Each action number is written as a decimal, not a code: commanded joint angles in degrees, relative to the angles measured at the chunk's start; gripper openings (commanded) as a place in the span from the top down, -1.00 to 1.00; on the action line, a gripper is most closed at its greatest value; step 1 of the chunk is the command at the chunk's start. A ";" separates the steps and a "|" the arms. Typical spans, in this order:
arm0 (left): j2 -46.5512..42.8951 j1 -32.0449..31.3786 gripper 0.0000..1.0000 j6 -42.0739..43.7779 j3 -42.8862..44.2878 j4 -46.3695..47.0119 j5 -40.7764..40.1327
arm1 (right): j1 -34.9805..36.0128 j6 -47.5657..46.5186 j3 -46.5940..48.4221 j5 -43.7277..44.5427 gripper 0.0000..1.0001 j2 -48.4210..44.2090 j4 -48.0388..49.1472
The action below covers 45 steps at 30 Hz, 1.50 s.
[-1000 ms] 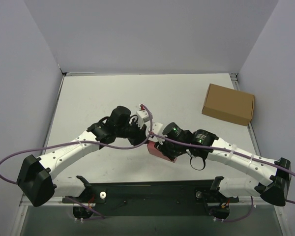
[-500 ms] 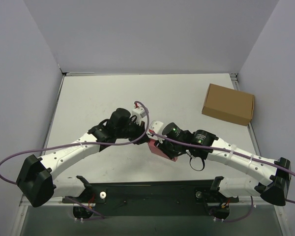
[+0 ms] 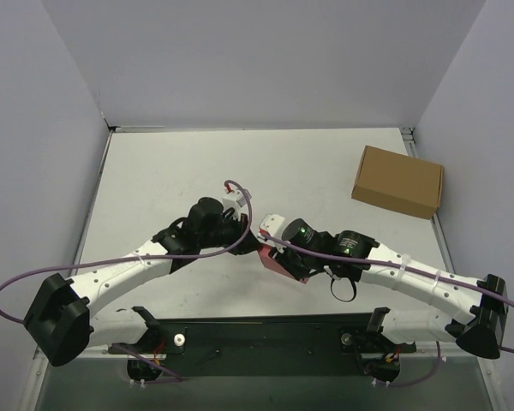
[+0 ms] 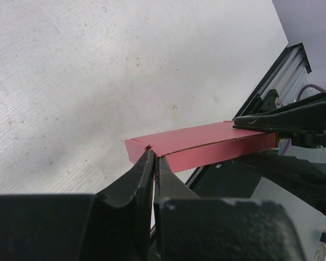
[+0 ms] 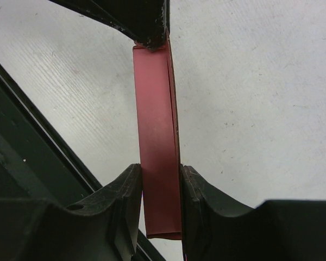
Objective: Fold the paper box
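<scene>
The paper box (image 3: 284,264) is a slim pink-red folded box held off the table between both arms, near the front middle. My right gripper (image 5: 161,179) is shut on it, one finger on each broad face (image 5: 156,119). My left gripper (image 4: 153,156) is shut at the other end of the box (image 4: 206,144), its tips pinched on the thin card at the corner flap. In the top view the left gripper (image 3: 255,238) and the right gripper (image 3: 277,252) meet at the box. From the left wrist, the right gripper's fingers (image 4: 282,117) show clamped on the far end.
A larger brown cardboard box (image 3: 397,181) lies at the back right of the white table (image 3: 171,171). Grey walls close in the table on three sides. The black base rail (image 3: 257,334) runs along the near edge, under the held box.
My left wrist has swung left and slightly nearer, and its jaws have closed a little more on the box's end. The right arm and the box have barely shifted.
</scene>
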 commanded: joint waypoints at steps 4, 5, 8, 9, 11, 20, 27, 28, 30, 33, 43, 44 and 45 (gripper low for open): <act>-2.10 -1.19 0.86 -0.16 -6.18 6.75 -1.71 | -0.09 1.60 -5.15 7.67 0.63 -2.58 5.99; -2.36 -1.28 0.88 1.06 -7.06 7.47 -2.67 | -0.09 1.69 -6.21 8.02 0.63 -2.93 7.14; -2.98 -1.80 0.91 4.05 -9.44 8.88 -5.83 | 0.44 1.43 -10.51 8.99 0.65 -3.63 13.11; -3.24 -2.15 0.91 4.67 -9.88 9.23 -6.72 | 0.61 1.51 -11.39 9.60 0.65 -3.81 16.00; -3.68 -3.03 0.91 7.30 -11.37 11.25 -7.77 | 0.88 1.34 -13.51 10.04 0.65 -3.72 18.48; -1.40 -3.56 0.92 9.25 -12.95 14.06 -8.83 | 1.85 0.64 -16.76 10.31 0.67 -0.74 25.51; -0.78 -4.09 0.92 11.44 -13.66 14.51 -10.68 | 1.93 1.16 -17.99 9.52 0.67 -0.56 26.05; -0.78 -4.26 0.92 11.97 -13.75 14.42 -10.94 | 1.93 1.25 -18.26 9.43 0.67 -0.56 25.96; -0.87 -4.18 0.92 12.06 -13.75 14.24 -10.95 | 1.93 1.51 -18.43 9.17 0.67 -0.65 26.05; -1.13 -4.79 0.92 12.06 -14.36 14.77 -11.29 | 1.93 1.78 -18.87 9.25 0.68 -0.74 26.13; -1.13 -6.90 0.93 11.80 -17.88 16.79 -13.93 | 1.93 3.52 -20.45 8.99 0.68 -1.17 26.57; -1.13 -7.08 0.93 11.45 -18.14 17.05 -14.02 | 1.93 3.80 -20.46 8.99 0.68 -1.17 26.57; -1.05 -7.51 0.93 11.19 -18.41 17.75 -14.11 | 1.93 3.80 -20.63 8.99 0.68 -1.26 26.57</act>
